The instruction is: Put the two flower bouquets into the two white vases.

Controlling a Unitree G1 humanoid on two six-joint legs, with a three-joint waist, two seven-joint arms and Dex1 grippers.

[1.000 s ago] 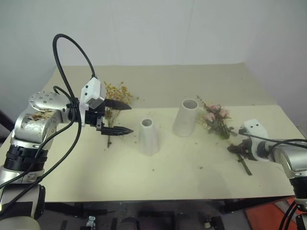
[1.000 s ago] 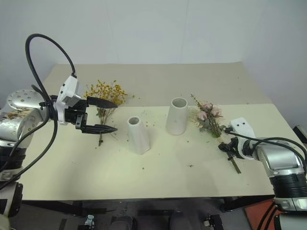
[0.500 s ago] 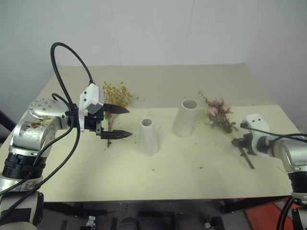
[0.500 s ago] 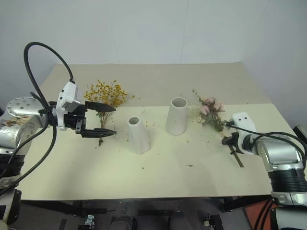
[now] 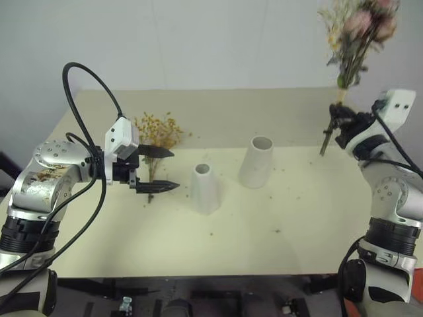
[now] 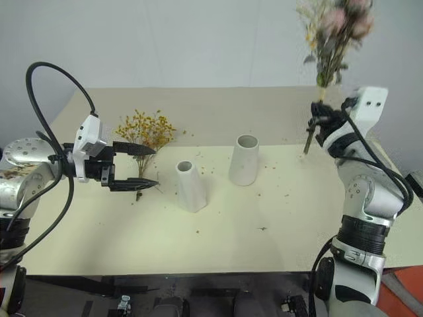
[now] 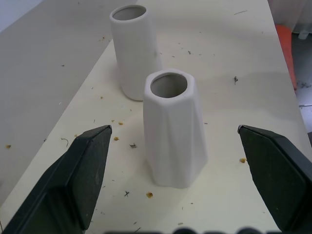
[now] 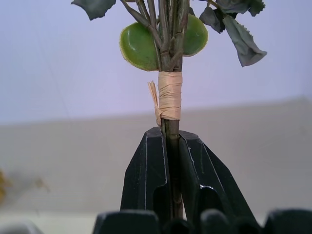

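The right hand (image 8: 168,161) gripped the rose bouquet (image 5: 357,30) by its stems, just below the raffia binding (image 8: 169,95), blooms upright and high above the bench (image 5: 297,218), off to the right of both vases. The left hand (image 5: 157,169) hung wide open and empty over the bench, just beside the yellow spray (image 5: 157,131), which lay flat near the far left. The short vase (image 5: 205,188) and the tall vase (image 5: 256,162) stood upright and empty mid-bench, near each other.

The roses looked light but top-heavy, their heads fragile; the bound stems, stiff and bunched, seemed the sound place to hold. The spray appeared brittle and prone to shedding, best pinched low on its thin stems.

The right wrist view showed the fingers (image 8: 146,170) shut tight on the stems under the binding; the left wrist view looked into both vase mouths, with scattered crumbs around them.
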